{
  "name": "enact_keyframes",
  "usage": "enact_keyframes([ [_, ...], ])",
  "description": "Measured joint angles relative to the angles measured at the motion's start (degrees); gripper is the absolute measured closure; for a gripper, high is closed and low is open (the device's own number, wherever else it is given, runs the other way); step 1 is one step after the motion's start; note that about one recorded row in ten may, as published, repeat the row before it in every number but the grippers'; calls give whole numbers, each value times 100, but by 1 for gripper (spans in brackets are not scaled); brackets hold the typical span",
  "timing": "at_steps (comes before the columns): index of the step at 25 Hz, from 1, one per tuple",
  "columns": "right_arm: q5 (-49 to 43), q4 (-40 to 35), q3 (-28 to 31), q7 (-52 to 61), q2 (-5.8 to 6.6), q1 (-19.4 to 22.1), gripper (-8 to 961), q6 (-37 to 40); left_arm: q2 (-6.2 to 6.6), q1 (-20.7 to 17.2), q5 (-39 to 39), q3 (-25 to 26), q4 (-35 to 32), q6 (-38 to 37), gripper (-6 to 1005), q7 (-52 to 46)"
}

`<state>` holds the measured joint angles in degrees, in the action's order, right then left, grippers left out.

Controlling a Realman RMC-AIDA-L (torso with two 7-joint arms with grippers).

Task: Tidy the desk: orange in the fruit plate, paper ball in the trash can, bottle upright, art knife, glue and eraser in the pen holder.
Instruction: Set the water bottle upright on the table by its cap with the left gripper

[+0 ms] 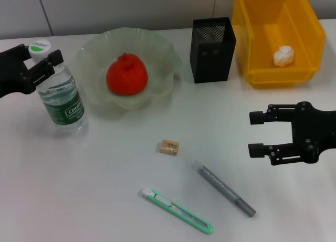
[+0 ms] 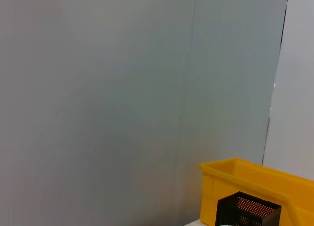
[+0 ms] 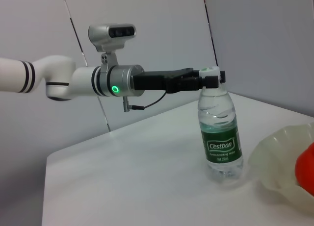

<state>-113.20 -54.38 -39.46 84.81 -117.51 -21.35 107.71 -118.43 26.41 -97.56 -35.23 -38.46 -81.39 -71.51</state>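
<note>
**Our left claw is on the bottle's neck**

We see the bottle [image 1: 62, 97] standing straight up on the white table [image 1: 105, 200], near our left side. It has a green label and a white cap. Our left gripper [image 1: 46, 63] is at the bottle's neck, just under the cap, with one black finger on each side, pinched on the neck. From the right wrist view we see the same thing: the black fingers [image 3: 208, 81] sit tight around the top of the bottle [image 3: 220, 133].

Just beside the bottle is the fruit plate [image 1: 94, 58], a clear wavy bowl. The orange [image 1: 126, 75] sits in the middle of it.

Beside the plate, more to our right, stands the black mesh pen holder [image 1: 212, 50]. Right next to it is the yellow trash can [image 1: 252, 37], and the white paper ball [image 1: 283, 55] lies inside it.

Closer to us, three small things lie flat on the table. The little tan eraser [image 1: 169, 146] is in the middle. The grey glue stick [image 1: 226, 190] lies slanted near it, toward our right. The green art knife [image 1: 177, 210] lies closest to us. None of them touch.

Our right gripper [image 1: 257, 133] hangs above the table on our right, near the glue stick. Its two fingers are spread wide with nothing between them.
</note>
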Motion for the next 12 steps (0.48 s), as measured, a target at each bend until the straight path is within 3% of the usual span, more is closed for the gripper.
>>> enact_keyframes([
  [12, -58, 85, 0, -24, 11, -55, 174, -67, -1, -56, 279, -4, 630, 9, 553, 520],
])
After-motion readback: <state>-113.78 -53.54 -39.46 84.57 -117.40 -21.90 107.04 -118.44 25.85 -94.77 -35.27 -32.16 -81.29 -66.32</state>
